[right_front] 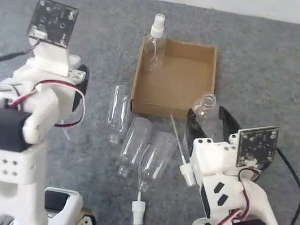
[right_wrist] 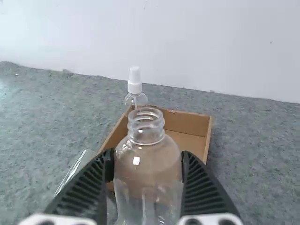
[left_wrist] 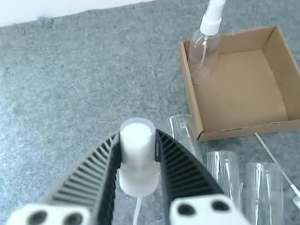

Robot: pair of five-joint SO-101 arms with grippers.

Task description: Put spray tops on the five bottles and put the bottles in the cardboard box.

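My left gripper (left_wrist: 137, 136) is shut on a white spray top (left_wrist: 137, 159), held above the grey carpet left of the cardboard box (right_front: 183, 83); the same gripper (right_front: 76, 67) shows at the left of the high view. My right gripper (right_front: 207, 113) is shut on a clear uncapped bottle (right_wrist: 146, 173), upright just in front of the box's near right corner. A capped bottle (right_front: 156, 39) stands in the box's far left corner. Three uncapped bottles (right_front: 118, 113) (right_front: 133, 144) (right_front: 157, 156) lie on the carpet in front of the box.
Two loose spray tops with thin tubes lie on the carpet: one (right_front: 138, 210) near the front between the arms, another (right_front: 187, 170) beside my right arm. Most of the box floor (left_wrist: 243, 89) is bare. Open carpet stretches to the far left and right.
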